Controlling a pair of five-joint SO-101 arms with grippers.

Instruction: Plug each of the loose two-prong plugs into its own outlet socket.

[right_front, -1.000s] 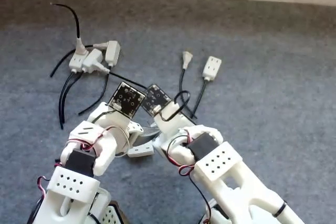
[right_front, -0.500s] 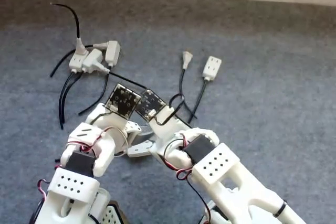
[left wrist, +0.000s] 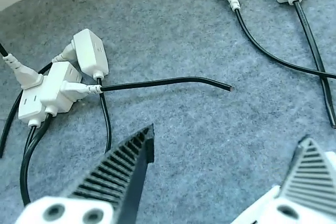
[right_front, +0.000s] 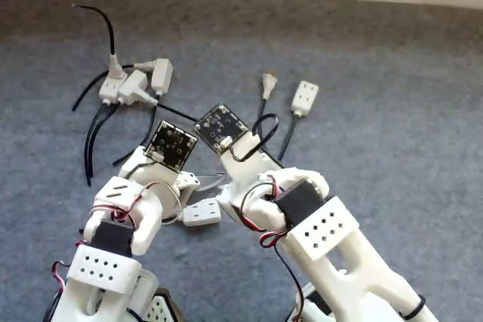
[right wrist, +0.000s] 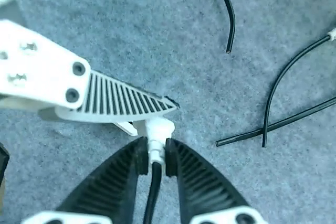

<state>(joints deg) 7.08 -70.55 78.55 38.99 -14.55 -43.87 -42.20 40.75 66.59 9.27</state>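
Two risks we see. Right gripper (right wrist: 154, 148) clamped on plug (right wrist: 157, 128) at cord neck; plug could pivot there. Left gripper (left wrist: 228, 135) wide open just ahead of plug, and socket (right_front: 202, 213) beside it looks unheld. Push would slide it across carpet (right wrist: 283, 14) and prongs miss.

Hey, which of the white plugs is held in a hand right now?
The plug pinched in the right hand, with its black cord attached. The other loose plug lies untouched on the carpet beside the outlet socket.
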